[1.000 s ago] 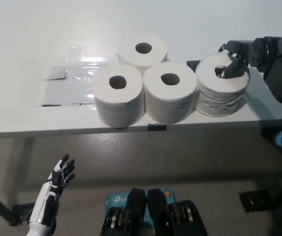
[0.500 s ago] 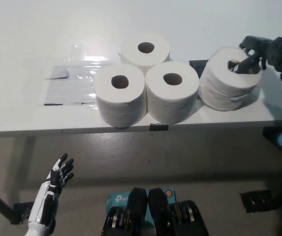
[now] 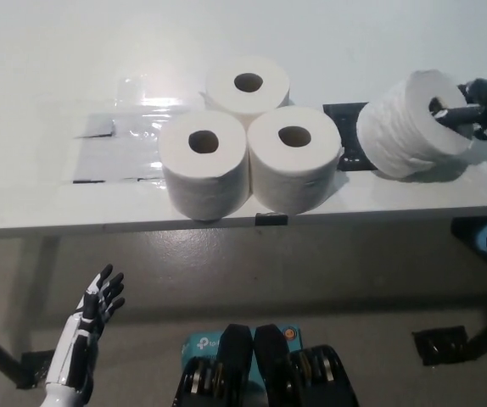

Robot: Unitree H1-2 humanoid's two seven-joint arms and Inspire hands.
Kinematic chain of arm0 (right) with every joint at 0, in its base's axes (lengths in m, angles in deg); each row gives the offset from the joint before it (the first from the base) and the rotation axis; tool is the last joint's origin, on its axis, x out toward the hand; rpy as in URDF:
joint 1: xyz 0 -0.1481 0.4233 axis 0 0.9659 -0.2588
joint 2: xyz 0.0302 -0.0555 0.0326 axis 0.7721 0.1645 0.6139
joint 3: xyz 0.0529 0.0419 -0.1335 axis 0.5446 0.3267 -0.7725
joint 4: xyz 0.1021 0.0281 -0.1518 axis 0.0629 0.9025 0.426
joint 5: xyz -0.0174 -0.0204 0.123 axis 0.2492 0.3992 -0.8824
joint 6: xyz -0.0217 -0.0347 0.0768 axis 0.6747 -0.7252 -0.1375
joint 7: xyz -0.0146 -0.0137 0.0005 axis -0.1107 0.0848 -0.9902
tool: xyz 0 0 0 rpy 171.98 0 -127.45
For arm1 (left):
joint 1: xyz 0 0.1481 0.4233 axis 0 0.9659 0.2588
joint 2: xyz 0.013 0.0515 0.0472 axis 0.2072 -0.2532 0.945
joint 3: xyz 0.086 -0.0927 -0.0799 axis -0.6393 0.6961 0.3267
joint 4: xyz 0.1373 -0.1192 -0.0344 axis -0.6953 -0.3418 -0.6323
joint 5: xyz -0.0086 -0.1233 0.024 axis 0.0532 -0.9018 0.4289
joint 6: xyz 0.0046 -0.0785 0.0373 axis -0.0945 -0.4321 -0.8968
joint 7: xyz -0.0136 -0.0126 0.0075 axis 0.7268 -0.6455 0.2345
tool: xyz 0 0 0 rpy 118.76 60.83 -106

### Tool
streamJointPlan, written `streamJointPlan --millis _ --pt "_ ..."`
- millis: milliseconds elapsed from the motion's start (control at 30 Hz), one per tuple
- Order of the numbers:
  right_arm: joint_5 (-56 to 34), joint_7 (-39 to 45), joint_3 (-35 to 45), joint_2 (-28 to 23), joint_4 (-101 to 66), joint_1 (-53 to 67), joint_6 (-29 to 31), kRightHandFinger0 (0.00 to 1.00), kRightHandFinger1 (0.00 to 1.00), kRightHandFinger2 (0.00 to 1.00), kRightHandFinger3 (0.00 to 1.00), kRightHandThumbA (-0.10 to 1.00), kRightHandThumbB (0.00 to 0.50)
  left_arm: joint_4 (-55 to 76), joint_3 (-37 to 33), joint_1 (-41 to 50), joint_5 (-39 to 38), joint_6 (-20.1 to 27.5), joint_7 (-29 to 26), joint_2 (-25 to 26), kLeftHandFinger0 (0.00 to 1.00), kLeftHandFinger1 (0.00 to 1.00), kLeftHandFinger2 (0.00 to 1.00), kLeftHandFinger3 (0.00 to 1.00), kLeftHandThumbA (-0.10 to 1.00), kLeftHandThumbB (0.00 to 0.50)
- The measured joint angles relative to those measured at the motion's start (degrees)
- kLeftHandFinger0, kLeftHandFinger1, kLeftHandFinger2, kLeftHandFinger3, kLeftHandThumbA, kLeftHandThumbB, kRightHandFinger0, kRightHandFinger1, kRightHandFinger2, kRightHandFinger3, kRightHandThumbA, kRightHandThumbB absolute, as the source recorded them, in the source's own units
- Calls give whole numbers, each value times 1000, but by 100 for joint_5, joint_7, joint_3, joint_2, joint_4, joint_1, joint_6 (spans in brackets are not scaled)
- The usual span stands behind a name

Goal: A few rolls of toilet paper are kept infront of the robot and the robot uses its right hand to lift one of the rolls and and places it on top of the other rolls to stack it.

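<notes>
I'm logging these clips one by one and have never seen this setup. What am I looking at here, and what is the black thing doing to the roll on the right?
A camera on a humanoid robot's head looks steeply down. On the white table stand three toilet paper rolls, upright and clustered. The black right hand grips a fourth roll, tilted, with fingers in its core. The white left hand rests below the table edge, fingers apart, holding nothing.

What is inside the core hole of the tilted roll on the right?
A finger of the black right hand reaches into the tilted roll's core hole; how deep it goes is hidden.
</notes>
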Motion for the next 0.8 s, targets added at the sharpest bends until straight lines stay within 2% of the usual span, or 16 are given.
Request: streamJointPlan --millis 33,67,100,200,233,267,333,433,500,567,633,733,767,800 --pt "-137 4 226 -2 7 66 -24 0 0 386 608 485 26 -3 7 1 -1 0 0 0 1000 1000 1000 1000 1000 100" --pt "-231 17 428 -1 15 127 -45 0 0 342 568 524 46 -5 11 2 -2 0 0 0 1000 1000 1000 1000 1000 100" --pt "-333 28 584 0 30 176 -66 0 0 267 459 580 49 -7 13 2 -5 0 1 -1 1000 1000 1000 1000 1000 103" --pt "-637 47 1105 18 94 380 -117 0 0 208 365 662 35 -16 31 9 -15 0 1 -2 1000 1000 1000 1000 1000 92" --pt "-811 49 1356 41 106 497 -138 0 0 204 364 666 32 -19 43 16 -17 0 1 -2 1000 1000 1000 1000 1000 91" --pt "-930 47 1537 61 102 575 -136 0 0 140 301 724 33 -24 54 21 -20 3 1 -2 1000 1000 1000 1000 1000 91" --pt "-1110 50 1799 79 103 608 -147 0 0 4 147 762 27 -35 72 26 -26 7 0 -2 1000 1000 1000 1000 1000 88" --pt "-1459 73 2201 123 112 676 -198 0 0 0 7 749 58 -62 91 26 -39 29 -1 -11 1000 1000 1000 1000 1000 109" --pt "-1665 113 2433 151 116 706 -211 0 0 0 0 795 52 -62 97 32 -40 30 -5 -18 1000 1000 1000 1000 1000 103" --pt "-1851 187 2635 202 128 721 -244 0 0 0 0 740 88 -63 97 32 -40 40 -4 -28 1000 1000 1000 1000 1000 86" --pt "-2063 264 2849 289 142 725 -306 0 0 0 0 755 84 -71 98 37 -56 53 -2 -34 1000 1000 1000 1000 1000 83" --pt "-2296 399 2967 394 151 729 -354 0 0 0 0 802 42 -80 98 38 -64 70 -3 -33 1000 1000 1000 1000 1000 79" --pt "-2360 448 2997 415 156 729 -379 0 0 0 0 827 37 -82 98 37 -64 77 -3 -33 1000 1000 1000 1000 1000 109" --pt "-2418 498 3018 431 157 729 -404 0 0 0 0 831 37 -82 100 39 -71 77 -2 -33 1000 1000 1000 1000 1000 109"
